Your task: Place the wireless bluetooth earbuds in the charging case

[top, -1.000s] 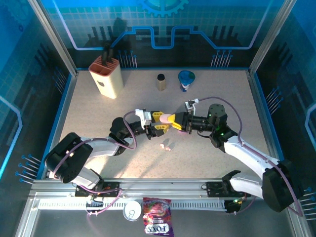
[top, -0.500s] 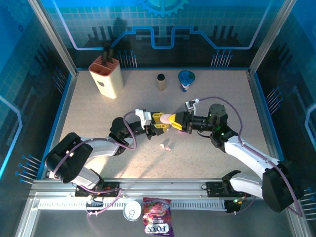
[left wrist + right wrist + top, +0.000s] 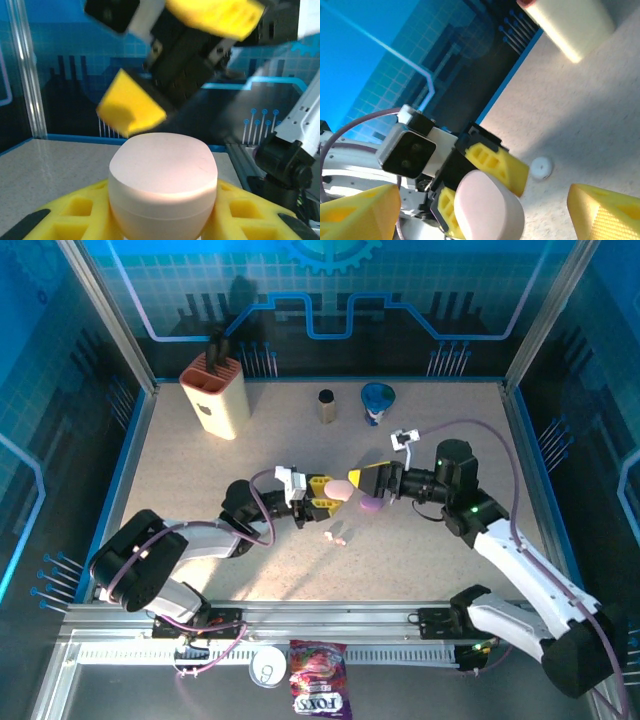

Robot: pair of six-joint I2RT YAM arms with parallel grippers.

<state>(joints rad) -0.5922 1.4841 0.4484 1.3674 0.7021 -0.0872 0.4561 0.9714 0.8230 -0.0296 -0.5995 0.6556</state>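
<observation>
From above, the left gripper (image 3: pixel 325 492) is clamped on a pink pebble-shaped charging case (image 3: pixel 338 487), holding it off the table (image 3: pixel 200 470) near the middle. The right gripper (image 3: pixel 368 483) faces it from the right, just beside the case, with its yellow fingers spread apart. A small purple rounded piece (image 3: pixel 370 505) lies just near of the right gripper. The earbuds (image 3: pixel 335 536), tiny pink and white bits, lie on the table just near of both grippers, outside the case. A tan knife block (image 3: pixel 213 395) stands at the far left.

In the left wrist view, the closed pink case sits wedged between this gripper's yellow fingers (image 3: pixel 75 217), and the other gripper's fingers (image 3: pixel 131 102) hang wide apart above it.

In the right wrist view, its own yellow fingers (image 3: pixel 607 210) stand far apart at the lower corners, with the case pinched in the left gripper between them.
</observation>
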